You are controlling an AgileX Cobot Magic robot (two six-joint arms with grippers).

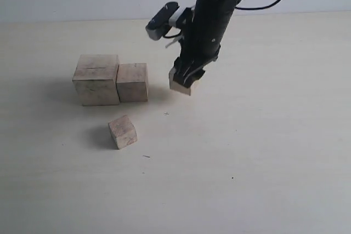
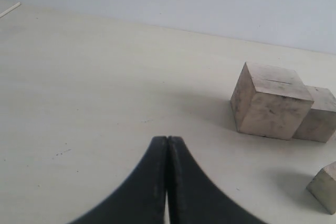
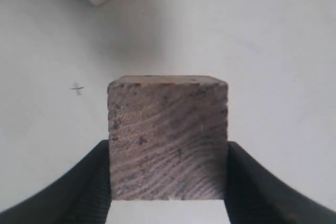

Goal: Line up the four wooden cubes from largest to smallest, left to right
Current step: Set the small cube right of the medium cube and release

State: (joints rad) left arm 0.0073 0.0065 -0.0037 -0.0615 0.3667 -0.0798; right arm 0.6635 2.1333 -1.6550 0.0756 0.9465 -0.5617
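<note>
Matte cream table [image 1: 263, 157] lies below me. My right gripper [image 3: 168, 174] clamps a grainy, square-edged cube [image 3: 168, 121]; my left gripper [image 2: 167, 144] has its jaws pressed together.

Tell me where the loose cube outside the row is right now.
In the exterior view the loose cube lies askew, left of centre, just nearer the camera than the side-by-side largest cube and second cube, and left of the held cube.
</note>
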